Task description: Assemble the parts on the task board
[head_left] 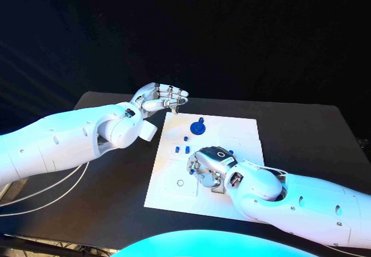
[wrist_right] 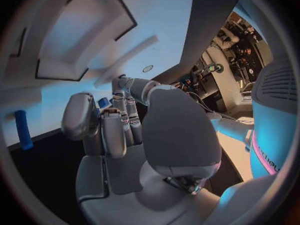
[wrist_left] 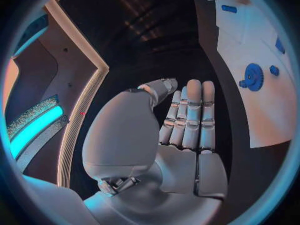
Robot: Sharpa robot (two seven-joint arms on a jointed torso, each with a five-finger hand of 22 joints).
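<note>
A: What is nearest on the worktop (head_left: 309, 123)?

B: The right hand (head_left: 210, 165) rests over the middle of the task board (head_left: 236, 131), fingers (wrist_right: 115, 130) curled around a small blue part (wrist_right: 103, 102).

A: And farther?

B: Small blue parts (head_left: 182, 149) lie just beyond it, then a blue gear (head_left: 199, 127). The left hand (head_left: 158, 98) hangs past the board's far-left corner, fingers together, holding nothing.
</note>
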